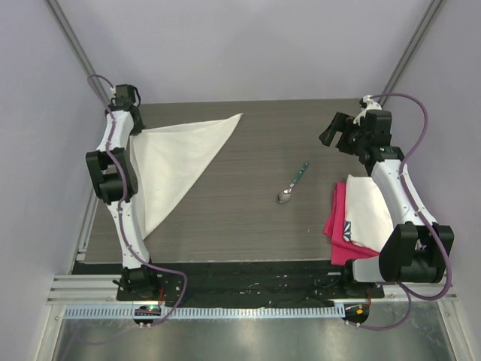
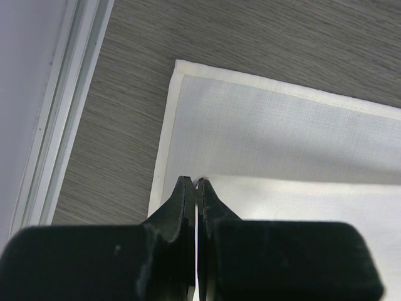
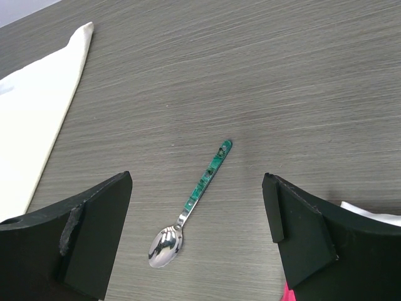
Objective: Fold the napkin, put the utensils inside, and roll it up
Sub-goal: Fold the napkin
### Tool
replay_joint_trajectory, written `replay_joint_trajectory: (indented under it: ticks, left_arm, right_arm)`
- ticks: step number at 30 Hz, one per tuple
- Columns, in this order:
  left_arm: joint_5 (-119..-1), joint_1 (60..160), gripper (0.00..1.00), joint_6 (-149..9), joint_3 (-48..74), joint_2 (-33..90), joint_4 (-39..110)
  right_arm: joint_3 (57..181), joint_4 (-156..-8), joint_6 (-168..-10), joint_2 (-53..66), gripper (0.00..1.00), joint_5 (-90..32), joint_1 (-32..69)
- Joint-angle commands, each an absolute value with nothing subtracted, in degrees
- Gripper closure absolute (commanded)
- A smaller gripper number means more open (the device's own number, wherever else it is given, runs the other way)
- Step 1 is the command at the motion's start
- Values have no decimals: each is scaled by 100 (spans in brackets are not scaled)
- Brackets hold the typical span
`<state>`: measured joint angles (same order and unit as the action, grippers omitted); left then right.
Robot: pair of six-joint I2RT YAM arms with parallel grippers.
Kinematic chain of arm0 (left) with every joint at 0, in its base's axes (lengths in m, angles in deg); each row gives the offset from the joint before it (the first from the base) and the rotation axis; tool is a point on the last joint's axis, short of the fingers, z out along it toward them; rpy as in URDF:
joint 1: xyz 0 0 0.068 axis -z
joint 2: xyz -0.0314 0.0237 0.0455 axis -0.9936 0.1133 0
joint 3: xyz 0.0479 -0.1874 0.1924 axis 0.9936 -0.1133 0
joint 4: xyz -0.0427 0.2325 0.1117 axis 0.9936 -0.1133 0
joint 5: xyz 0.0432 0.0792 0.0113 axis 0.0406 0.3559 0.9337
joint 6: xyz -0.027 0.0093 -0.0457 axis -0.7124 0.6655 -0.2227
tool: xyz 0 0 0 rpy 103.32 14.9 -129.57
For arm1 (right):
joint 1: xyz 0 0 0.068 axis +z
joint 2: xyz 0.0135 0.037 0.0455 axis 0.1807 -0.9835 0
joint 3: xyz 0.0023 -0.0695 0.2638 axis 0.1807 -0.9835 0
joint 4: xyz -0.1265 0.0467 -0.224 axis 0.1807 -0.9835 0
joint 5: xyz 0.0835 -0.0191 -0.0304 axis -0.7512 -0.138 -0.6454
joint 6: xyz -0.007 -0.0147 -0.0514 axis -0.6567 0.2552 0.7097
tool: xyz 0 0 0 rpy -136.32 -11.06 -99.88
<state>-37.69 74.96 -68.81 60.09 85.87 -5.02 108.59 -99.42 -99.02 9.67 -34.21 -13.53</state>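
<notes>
1. Your left gripper (image 2: 196, 183) is at the far-left corner of the tabletop (image 1: 248, 226). Its jaws are pressed together on a thin layer of the napkin (image 1: 176, 162), and a sliver of white cloth shows between them.
2. The napkin lies as a triangle along the left edge. One point is at the far-left corner by your left gripper, one reaches toward the middle of the far edge, and one runs down toward the near-left corner.
3. In your left wrist view the lower layer lies flat, with its hemmed corner just beside the left edge. The pinched upper layer overlaps it and casts a shadow on it.
4. Your right gripper (image 1: 336, 134) hovers near the far-right corner with its jaws spread wide, holding nothing.
5. The spoon (image 1: 293, 183) lies on bare tabletop right of centre, between the napkin and the cloths at the right edge, and apart from both. Its bowl points toward the near edge and its teal handle slants toward the far-right corner.
6. In your right wrist view the spoon shows between the open fingers and touches neither.
7. A pink cloth (image 1: 336, 226) lies at the right edge toward the near-right corner. A folded white cloth (image 1: 368, 210) rests on top of it, with a small dark mark at its near end.
</notes>
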Motion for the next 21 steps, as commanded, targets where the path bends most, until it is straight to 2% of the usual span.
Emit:
replay_joint_trajectory:
  ticks: [1,21]
  left_arm:
    - [-3846,7356,100,-6747,6628,8531,-648]
    - [-4294,7163,100,-6747,7559,8759,-745]
  right_arm:
    - [11141,-9812,-9844,927,6,-3356,-1366]
    - [11203,-9847,-9861,698,6,-3426,-1366]
